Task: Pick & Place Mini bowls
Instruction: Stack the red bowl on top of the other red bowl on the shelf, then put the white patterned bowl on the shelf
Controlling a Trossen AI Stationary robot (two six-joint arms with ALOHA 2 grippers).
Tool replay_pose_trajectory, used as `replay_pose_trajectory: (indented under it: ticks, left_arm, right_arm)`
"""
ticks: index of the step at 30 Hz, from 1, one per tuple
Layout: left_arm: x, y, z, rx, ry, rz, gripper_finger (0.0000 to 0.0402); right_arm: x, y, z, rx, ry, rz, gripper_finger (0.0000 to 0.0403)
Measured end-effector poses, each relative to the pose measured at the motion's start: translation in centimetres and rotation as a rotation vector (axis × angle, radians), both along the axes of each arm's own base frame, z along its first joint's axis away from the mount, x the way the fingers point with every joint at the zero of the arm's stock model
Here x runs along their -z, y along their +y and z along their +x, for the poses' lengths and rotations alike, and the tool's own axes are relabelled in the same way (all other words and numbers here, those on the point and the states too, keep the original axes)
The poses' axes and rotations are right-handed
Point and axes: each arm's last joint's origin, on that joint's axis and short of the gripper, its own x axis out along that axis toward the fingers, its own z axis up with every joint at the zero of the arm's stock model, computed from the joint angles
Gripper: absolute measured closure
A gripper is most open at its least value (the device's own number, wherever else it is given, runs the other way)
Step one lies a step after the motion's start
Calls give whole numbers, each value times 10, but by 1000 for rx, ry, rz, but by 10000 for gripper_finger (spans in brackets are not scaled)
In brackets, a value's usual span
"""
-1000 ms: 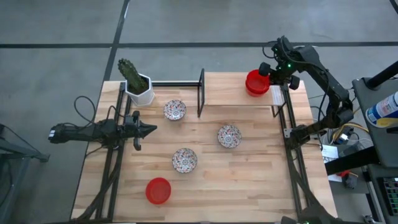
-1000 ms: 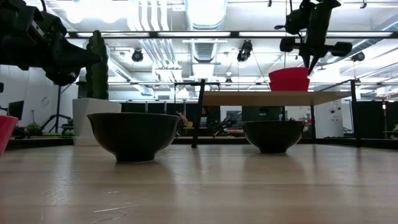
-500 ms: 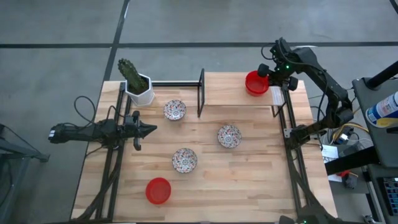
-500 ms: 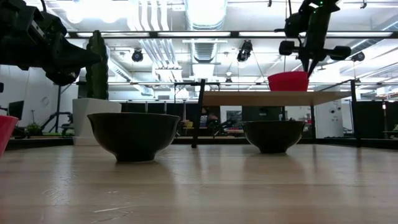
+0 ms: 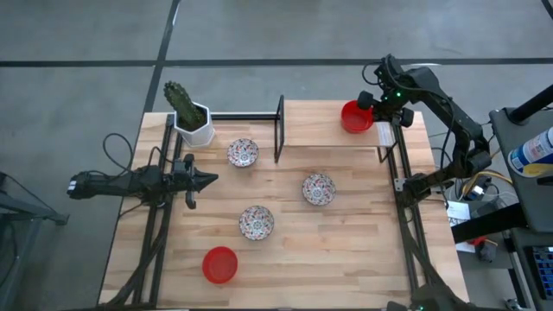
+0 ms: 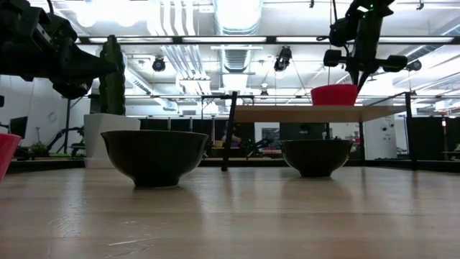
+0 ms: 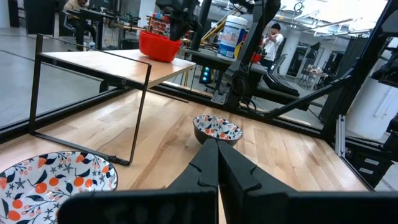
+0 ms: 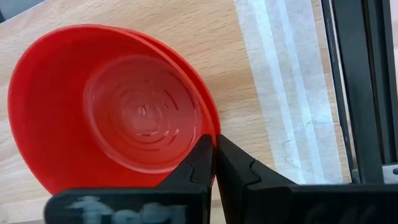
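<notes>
Two plain red mini bowls sit nested (image 5: 353, 117) on the raised wooden shelf at the table's far right, also in the low view (image 6: 334, 95) and the right wrist view (image 8: 118, 106). My right gripper (image 5: 371, 109) (image 8: 215, 148) is shut on the upper one's rim. Three floral mini bowls stand on the table: one (image 5: 243, 153), a second (image 5: 318, 188) and a third (image 5: 256, 222). A third red mini bowl (image 5: 219, 264) stands near the near edge. My left gripper (image 5: 210, 180) (image 7: 217, 149) waits shut at the table's left, above the wood. My right gripper pinches the upper red bowl's rim (image 8: 210, 127) on the side toward the table's right, one finger inside and one outside. The fingers come from above, pointing down. The bowl sits upright, nested in the other red bowl on the shelf.
A white pot with a green cactus (image 5: 192, 119) stands at the far left corner. The shelf's black metal frame (image 5: 279, 130) rises mid-table at the far side. Dark frame rails run along both table sides (image 5: 403, 186). Bare wood lies in the near right part (image 5: 346, 259).
My right gripper has moved down a little with the red bowl. The bowl has sunk into the red bowl on the shelf, and the stack shows lower in the low view than a second ago.
</notes>
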Motion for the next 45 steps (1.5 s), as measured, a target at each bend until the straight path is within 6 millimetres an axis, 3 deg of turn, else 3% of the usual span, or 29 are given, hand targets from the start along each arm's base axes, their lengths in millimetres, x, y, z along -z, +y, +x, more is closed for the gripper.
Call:
replay_pose_trajectory:
  ticks: [7, 19, 25, 35, 45]
  left_arm:
    - [0, 0, 0, 0, 0, 0, 401]
    - [0, 0, 0, 0, 0, 0, 401]
    - [0, 0, 0, 0, 0, 0, 401]
    - [0, 0, 0, 0, 1, 0, 401]
    - [0, 0, 0, 0, 0, 0, 401]
  right_arm:
    - [-4, 3, 5, -23, -5, -14, 389]
    - [-6, 5, 6, -34, -2, -21, 301]
    - [-15, 13, 0, -34, -16, -67, 276]
    - [-37, 46, 1, -112, -65, -160, 269]
    - [-37, 78, 33, -254, -94, -137, 269]
